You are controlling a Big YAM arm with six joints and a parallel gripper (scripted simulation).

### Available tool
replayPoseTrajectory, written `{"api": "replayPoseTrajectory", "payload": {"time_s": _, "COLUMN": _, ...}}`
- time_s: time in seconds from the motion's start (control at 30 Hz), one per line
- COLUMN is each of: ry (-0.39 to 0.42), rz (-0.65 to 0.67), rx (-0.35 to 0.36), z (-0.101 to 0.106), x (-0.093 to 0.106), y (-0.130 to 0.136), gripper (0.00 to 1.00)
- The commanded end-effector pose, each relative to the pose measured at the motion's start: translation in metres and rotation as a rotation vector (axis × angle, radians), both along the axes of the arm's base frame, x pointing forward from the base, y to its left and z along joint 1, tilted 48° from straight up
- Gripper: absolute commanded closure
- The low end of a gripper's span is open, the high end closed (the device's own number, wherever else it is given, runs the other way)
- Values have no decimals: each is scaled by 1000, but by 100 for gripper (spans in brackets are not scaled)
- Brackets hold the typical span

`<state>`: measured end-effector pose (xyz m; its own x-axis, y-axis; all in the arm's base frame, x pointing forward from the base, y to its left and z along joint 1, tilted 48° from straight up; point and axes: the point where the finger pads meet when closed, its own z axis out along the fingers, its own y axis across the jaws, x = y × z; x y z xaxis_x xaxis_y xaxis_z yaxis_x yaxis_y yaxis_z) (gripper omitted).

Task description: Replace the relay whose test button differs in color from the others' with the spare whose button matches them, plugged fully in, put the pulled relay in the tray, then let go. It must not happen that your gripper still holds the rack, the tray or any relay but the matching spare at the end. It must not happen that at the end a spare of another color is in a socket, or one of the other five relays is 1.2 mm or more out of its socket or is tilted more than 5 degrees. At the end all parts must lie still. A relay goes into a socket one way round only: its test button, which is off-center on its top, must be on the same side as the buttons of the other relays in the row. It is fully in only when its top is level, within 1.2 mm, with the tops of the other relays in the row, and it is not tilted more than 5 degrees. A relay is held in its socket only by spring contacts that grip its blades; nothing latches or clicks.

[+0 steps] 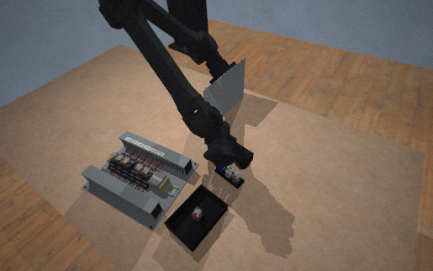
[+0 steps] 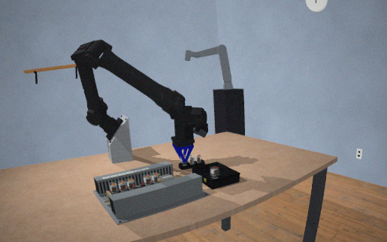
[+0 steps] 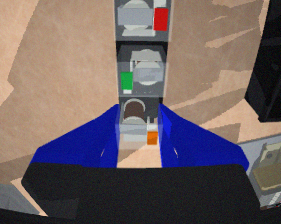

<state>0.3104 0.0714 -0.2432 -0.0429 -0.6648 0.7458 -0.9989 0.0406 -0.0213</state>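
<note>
My gripper has blue fingers and is shut on the spare relay with the orange button. This relay is the nearest one in the black spare holder. A green-button spare and a red-button spare stand behind it in the holder. The pulled relay with a red button lies in the black tray. The grey relay panel holds a row of orange-button relays, with one socket in the row empty.
A grey wedge-shaped block stands at the arm's base behind the panel. The tray's dark wall lies just right of the holder. A pale component sits at the panel's near end.
</note>
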Motion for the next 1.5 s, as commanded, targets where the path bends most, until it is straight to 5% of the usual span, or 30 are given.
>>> {"api": "replayPoseTrajectory", "payload": {"time_s": 0.0, "ry": -50, "rz": 15, "rx": 32, "z": 9, "x": 22, "y": 26, "gripper": 100}}
{"api": "replayPoseTrajectory", "payload": {"time_s": 1.47, "ry": -49, "rz": 18, "rx": 34, "z": 19, "x": 23, "y": 39, "gripper": 100}}
